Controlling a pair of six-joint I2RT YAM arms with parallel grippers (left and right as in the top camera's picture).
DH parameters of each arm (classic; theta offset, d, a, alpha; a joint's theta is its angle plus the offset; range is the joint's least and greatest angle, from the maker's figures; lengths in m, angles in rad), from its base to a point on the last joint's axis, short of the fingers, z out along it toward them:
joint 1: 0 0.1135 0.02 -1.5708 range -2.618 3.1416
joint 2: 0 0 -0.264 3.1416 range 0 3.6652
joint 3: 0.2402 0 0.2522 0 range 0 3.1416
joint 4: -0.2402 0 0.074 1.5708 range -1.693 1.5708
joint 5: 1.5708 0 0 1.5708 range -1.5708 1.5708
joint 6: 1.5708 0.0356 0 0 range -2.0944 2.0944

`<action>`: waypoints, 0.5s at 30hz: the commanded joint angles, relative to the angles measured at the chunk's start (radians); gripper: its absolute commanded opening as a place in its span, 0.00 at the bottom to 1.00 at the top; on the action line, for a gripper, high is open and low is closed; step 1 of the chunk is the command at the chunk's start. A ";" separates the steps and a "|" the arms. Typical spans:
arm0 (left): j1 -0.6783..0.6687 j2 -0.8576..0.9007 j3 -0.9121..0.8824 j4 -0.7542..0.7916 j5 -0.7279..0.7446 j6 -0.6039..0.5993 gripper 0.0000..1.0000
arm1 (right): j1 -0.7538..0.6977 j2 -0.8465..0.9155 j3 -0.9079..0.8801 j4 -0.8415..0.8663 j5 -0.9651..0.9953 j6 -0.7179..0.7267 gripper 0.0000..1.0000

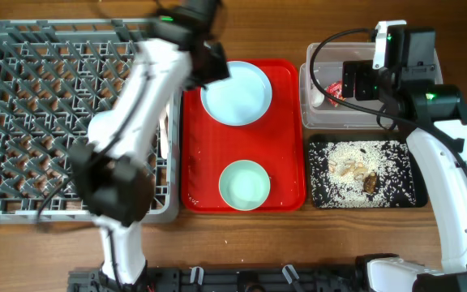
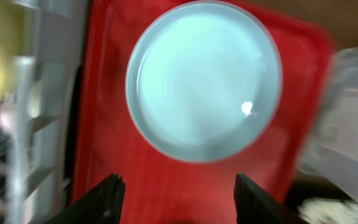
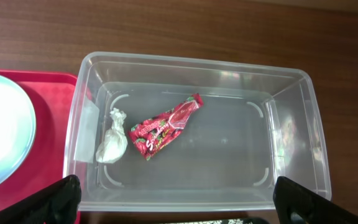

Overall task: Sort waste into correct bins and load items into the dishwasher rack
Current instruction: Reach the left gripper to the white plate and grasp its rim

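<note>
Waste was found sorted: the red wrapper (image 3: pixel 166 126) and white tissue (image 3: pixel 112 144) lay in the clear tub (image 3: pixel 191 58), and the food scraps (image 1: pixel 355 166) in the black tray (image 1: pixel 418 199). The blue plate (image 2: pixel 204 81) and mint bowl (image 1: pixel 244 183) were left on the red tray (image 2: pixel 104 155), not yet loaded into the rack (image 1: pixel 23 97). The left jaws were spread over the plate and the right jaws over the tub; both were empty.

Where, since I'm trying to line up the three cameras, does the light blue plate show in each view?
Overhead: the plate is at top centre, on the far half of the red tray.
Left wrist: the plate fills the upper middle of the picture.
Right wrist: only part of the plate shows, cut off at the left edge.
Shared landmark: the red tray under it, seen in all three views.
</note>
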 commanded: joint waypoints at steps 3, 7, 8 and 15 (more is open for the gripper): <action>-0.019 0.149 0.014 0.114 -0.126 -0.031 0.60 | -0.001 0.003 0.008 0.002 -0.006 0.018 1.00; -0.019 0.202 0.013 0.139 -0.264 -0.024 0.55 | -0.001 0.003 0.008 0.002 -0.006 0.017 1.00; -0.018 0.211 0.013 0.142 -0.266 -0.010 0.55 | -0.001 0.003 0.008 0.002 -0.006 0.017 1.00; 0.005 0.297 0.011 0.148 -0.252 0.124 0.51 | -0.001 0.003 0.008 0.002 -0.006 0.018 1.00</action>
